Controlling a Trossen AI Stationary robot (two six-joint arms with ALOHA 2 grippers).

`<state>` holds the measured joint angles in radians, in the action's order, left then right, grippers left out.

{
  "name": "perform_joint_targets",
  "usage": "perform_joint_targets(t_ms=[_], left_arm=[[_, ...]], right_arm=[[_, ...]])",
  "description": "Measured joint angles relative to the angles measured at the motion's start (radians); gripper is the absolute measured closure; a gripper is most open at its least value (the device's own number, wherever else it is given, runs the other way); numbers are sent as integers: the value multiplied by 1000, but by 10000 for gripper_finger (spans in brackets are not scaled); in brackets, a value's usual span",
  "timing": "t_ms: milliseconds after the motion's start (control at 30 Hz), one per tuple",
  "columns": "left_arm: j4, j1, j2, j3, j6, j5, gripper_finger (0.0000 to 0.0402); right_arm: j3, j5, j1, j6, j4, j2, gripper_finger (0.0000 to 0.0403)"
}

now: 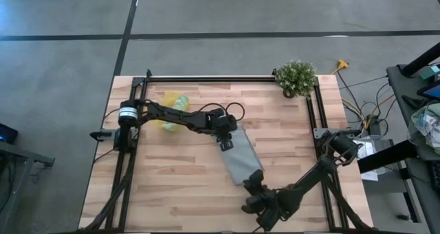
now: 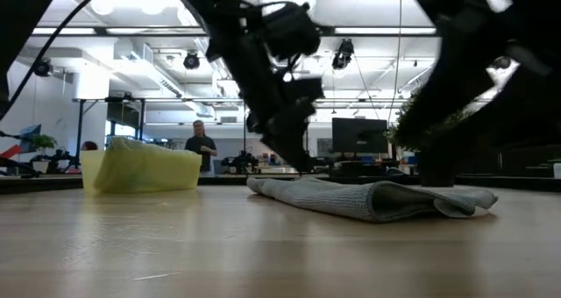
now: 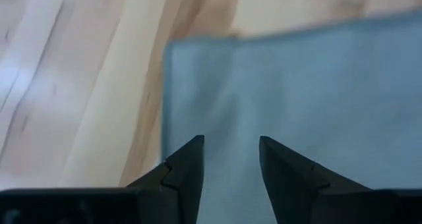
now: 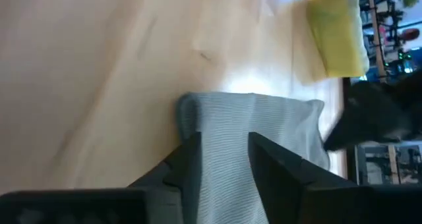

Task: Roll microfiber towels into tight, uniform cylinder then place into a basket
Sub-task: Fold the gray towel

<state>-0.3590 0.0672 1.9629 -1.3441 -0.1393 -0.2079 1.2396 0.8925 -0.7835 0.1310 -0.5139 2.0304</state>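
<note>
The grey-blue towel (image 1: 242,160) lies on the table as a folded strip, running from mid-table toward the near right. It also shows in the low view (image 2: 368,198). My left gripper (image 1: 225,142) stands open over the strip's far end (image 3: 297,85), fingers pointing down. My right gripper (image 1: 253,187) stands open over the strip's near end (image 4: 264,118). The yellow basket (image 1: 172,110) stands at the far left, with something pale green bulging in it; I cannot tell if that is the green towel. My left gripper comes at the towel's far end (image 3: 217,85) from above, its fingers open astride the cloth; I cannot tell whether the tips touch it. My right gripper comes slanting down at the near end's folded edge (image 4: 188,109), fingers open; whether they touch cannot be told.
A potted plant (image 1: 295,77) stands at the far right corner. A black frame rail (image 1: 227,79) runs along the table's far edge and sides. Bare wood (image 1: 172,179) lies at the near left. People show in the room beyond (image 2: 200,145).
</note>
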Motion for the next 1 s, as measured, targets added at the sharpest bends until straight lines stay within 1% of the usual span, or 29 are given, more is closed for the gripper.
perform_joint_targets(t_ms=[200,267,333,433,500,700,800,933,1000], left_arm=[[33,26,-3,86,15,-12,272],[65,33,-9,111,16,-12,272],[95,40,-15,128,15,-14,272],[123,45,-15,139,14,-14,272],[128,45,-15,143,15,-14,272],[133,45,-15,160,8,-10,272],[135,45,-15,160,-10,-9,272],[135,45,-15,161,-11,-7,272],[134,45,-15,161,-11,-7,272]], right_arm=[[-17,-8,50,-45,41,0,233],[-23,-29,63,-74,69,0,226],[-33,-65,72,-125,134,0,225],[-52,-93,78,-207,235,0,230],[-67,-99,80,-249,266,0,237],[-100,-100,91,-270,277,1,260],[-121,-108,104,-297,346,0,273],[-150,-163,126,-368,459,-3,296],[-156,-167,129,-383,483,-3,311]])
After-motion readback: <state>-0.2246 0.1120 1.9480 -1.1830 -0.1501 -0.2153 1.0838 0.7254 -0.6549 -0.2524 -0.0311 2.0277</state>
